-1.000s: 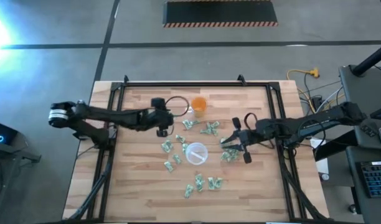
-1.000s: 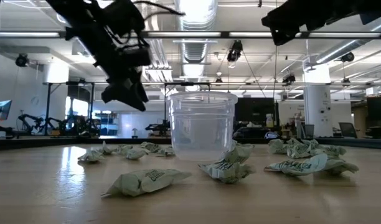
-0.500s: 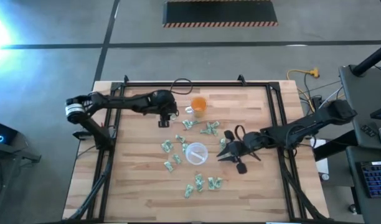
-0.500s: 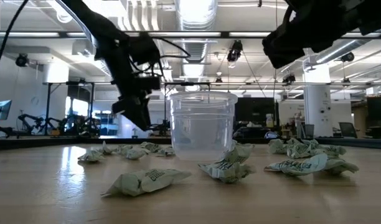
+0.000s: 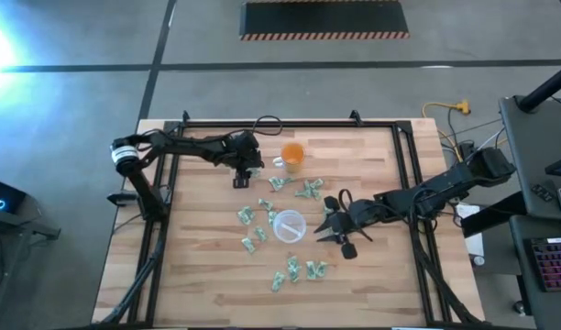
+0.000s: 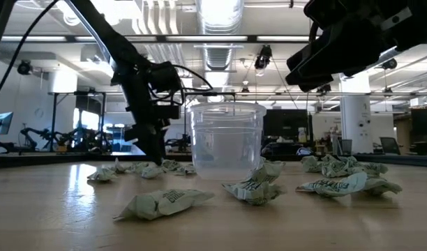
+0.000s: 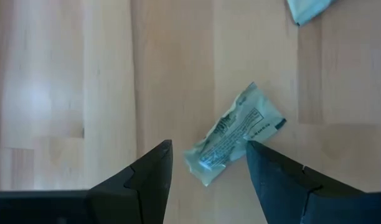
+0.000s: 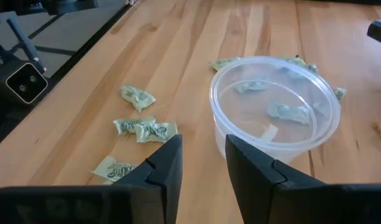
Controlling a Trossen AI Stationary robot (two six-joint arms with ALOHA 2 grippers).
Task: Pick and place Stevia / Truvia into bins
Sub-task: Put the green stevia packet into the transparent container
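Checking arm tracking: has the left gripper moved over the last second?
Yes. In the low view the left gripper has come down toward the table.

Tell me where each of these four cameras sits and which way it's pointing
High view: overhead, straight down on the table; both arms show, left hand and right hand.
Low view: tabletop height, level across the sachets toward the room; both arms hang in from above.
Left wrist view: on the left arm, down at one sachet between its open fingers.
Right wrist view: on the right arm, toward the clear cup; its fingers show.
Shared: the clear cup appears in high, low and right wrist views.
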